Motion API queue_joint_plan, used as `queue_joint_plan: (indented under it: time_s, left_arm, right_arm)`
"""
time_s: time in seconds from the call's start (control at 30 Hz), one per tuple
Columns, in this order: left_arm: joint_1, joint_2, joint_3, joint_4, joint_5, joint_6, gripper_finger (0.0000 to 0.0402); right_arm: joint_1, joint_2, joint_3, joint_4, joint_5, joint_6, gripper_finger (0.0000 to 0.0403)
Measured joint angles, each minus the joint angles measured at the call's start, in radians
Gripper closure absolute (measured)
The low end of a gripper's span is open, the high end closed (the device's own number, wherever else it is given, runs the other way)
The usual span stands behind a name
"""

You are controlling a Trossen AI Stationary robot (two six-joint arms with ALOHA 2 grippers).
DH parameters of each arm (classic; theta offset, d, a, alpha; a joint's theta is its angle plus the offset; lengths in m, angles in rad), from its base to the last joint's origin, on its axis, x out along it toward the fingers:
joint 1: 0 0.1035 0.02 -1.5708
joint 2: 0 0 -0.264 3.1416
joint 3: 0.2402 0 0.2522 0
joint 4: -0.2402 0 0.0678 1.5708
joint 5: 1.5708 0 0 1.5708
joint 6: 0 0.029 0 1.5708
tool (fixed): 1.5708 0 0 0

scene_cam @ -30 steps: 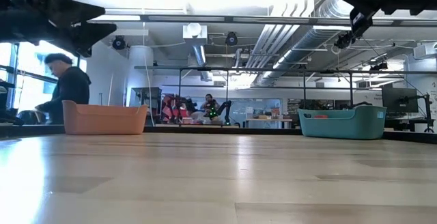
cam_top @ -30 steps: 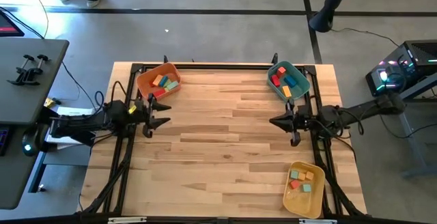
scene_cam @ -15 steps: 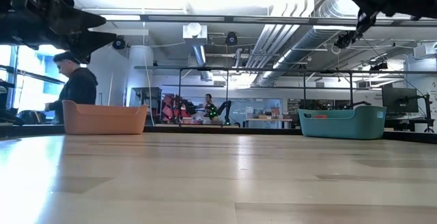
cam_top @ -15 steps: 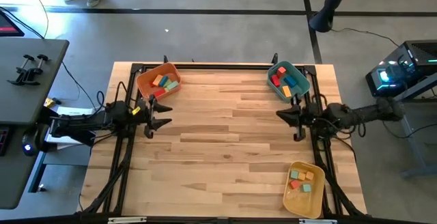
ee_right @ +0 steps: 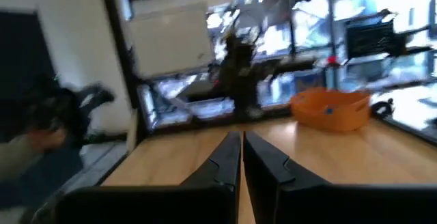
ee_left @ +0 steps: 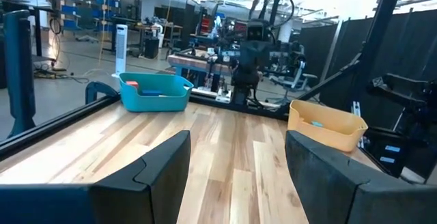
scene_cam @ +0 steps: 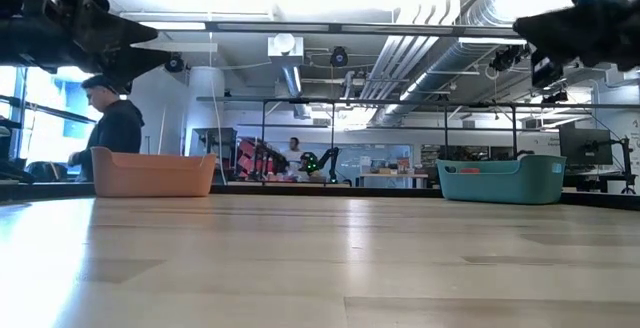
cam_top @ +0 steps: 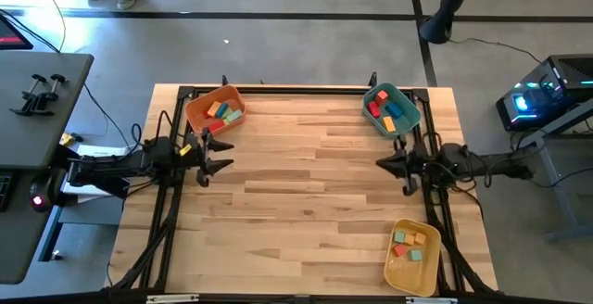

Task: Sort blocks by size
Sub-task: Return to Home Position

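The blocks lie in three bins: some in the orange bin [cam_top: 214,110] at the far left, some in the teal bin [cam_top: 390,109] at the far right, some in the yellow bin [cam_top: 411,255] at the near right. My left gripper [cam_top: 225,155] hovers level at the table's left edge, just nearer than the orange bin, open with nothing between its fingers [ee_left: 157,176]. My right gripper [cam_top: 380,163] hovers level at the right edge, between the teal and yellow bins. It is shut and holds nothing; its fingertips [ee_right: 242,136] meet. Both point toward the table's middle.
Bare wooden tabletop [cam_top: 306,183] stretches between the two grippers. Black frame rails [cam_top: 278,89] run along the table's far edge and both sides. A side table with clamps [cam_top: 37,95] stands left of the table. In the low view a person [scene_cam: 110,128] stands in the room behind the orange bin.
My right gripper has drawn back toward the table's right edge and come down a little, staying shut and empty. My left gripper has kept its place. The person in the room behind has shifted slightly.
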Motion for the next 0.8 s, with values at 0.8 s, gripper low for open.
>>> queue_joint_plan:
  time_s: [0.8]
  left_arm:
    - [0.001,0.002,0.000,-0.003,0.001,-0.052,0.0179]
  right_arm:
    - [0.000,0.014,-0.018,-0.115,-0.180,-0.108,0.0390]
